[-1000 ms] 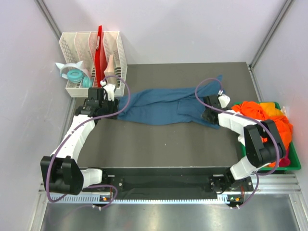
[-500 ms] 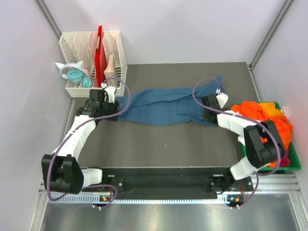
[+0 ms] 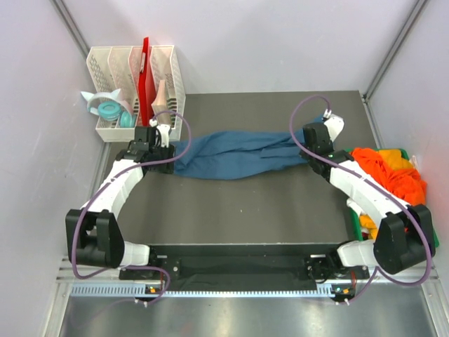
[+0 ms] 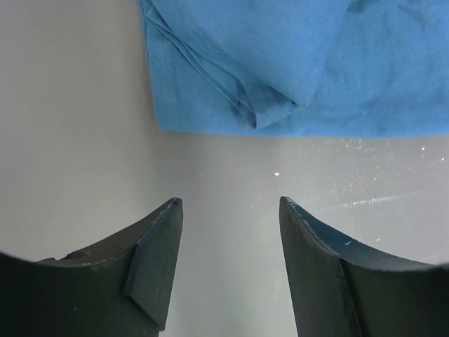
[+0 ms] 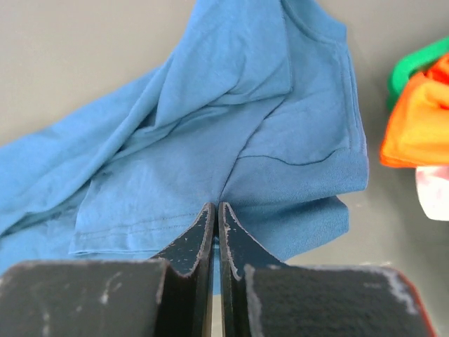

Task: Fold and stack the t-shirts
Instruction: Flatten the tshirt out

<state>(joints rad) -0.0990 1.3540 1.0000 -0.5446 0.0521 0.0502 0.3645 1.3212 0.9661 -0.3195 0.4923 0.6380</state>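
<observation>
Right pincer (image 5: pixel 216 207) pinching the teal-blue t-shirt (image 3: pixel 231 154); left pincer (image 4: pixel 230 201) standing open beside it.
The teal-blue t-shirt is lying bunched in a long band across the worktop (image 3: pixel 245 203), running between the two arms. The right pincer is gripping a fold at its right end, jaws closed to a slit on the fabric. The left pincer is hovering just short of the left hem, jaws parted, holding nothing. The orange t-shirts (image 3: pixel 389 172) are sitting heaped in the green bin (image 3: pixel 363 223) at the right edge.

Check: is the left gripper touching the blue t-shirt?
Apart. In the left wrist view, the left gripper has its open fingertips short of the blue t-shirt, whose folded edge lies ahead, with a strip of bare table between them.
</observation>
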